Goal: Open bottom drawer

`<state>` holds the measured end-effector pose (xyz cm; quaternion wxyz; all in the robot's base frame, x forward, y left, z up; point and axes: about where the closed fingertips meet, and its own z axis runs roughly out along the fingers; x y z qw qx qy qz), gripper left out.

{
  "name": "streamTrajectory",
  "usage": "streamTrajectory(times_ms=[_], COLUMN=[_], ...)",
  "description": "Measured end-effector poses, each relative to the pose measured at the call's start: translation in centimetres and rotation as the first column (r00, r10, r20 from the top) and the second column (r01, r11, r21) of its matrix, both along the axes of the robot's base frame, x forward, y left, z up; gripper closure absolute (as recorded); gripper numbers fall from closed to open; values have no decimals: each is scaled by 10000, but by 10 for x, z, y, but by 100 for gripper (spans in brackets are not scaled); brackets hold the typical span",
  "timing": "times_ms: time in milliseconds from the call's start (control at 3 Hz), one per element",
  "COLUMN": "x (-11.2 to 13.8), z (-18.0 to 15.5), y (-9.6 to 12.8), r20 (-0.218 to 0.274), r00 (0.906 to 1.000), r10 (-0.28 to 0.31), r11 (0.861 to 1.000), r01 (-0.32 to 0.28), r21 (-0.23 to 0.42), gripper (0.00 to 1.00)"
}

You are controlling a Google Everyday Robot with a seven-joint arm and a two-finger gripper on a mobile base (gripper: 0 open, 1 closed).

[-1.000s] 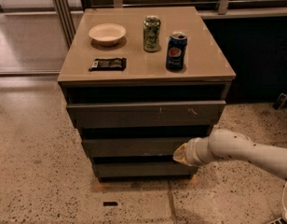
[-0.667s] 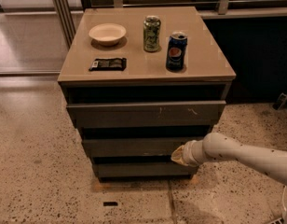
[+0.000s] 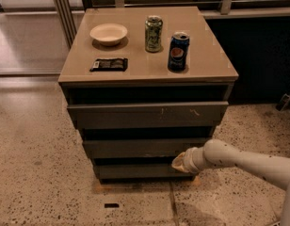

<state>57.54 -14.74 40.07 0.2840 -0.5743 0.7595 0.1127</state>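
Observation:
The cabinet has three dark grey handleless drawer fronts. The bottom drawer (image 3: pixel 135 171) is the lowest and narrowest front, just above the floor. Above it sit the mid-sized front (image 3: pixel 135 148) and the widest front (image 3: pixel 145 114) with pale scratch marks. My gripper (image 3: pixel 179 162) comes in from the right on a white arm (image 3: pixel 244 161). It sits at the right end of the gap above the bottom drawer's top edge, in front of the cabinet's lower right part.
On the tan cabinet top (image 3: pixel 206 55) stand a white bowl (image 3: pixel 108 33), a green can (image 3: pixel 154 33), a blue Pepsi can (image 3: pixel 178 52) and a dark snack packet (image 3: pixel 108 64). Speckled floor lies in front. A dark wall panel (image 3: pixel 262 55) is at the right.
The gripper has moved down to the bottom drawer's top edge. The drawer fronts look unchanged.

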Motion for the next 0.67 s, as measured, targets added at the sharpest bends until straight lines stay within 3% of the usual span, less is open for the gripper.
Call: streamTrajectory(times_ms=[667], x=[-2], z=[-90], y=[-7], r20=[-83], r00=[9999], r10=[-62], r11=[9997], r01=[60], r21=[-227], gripper=[100])
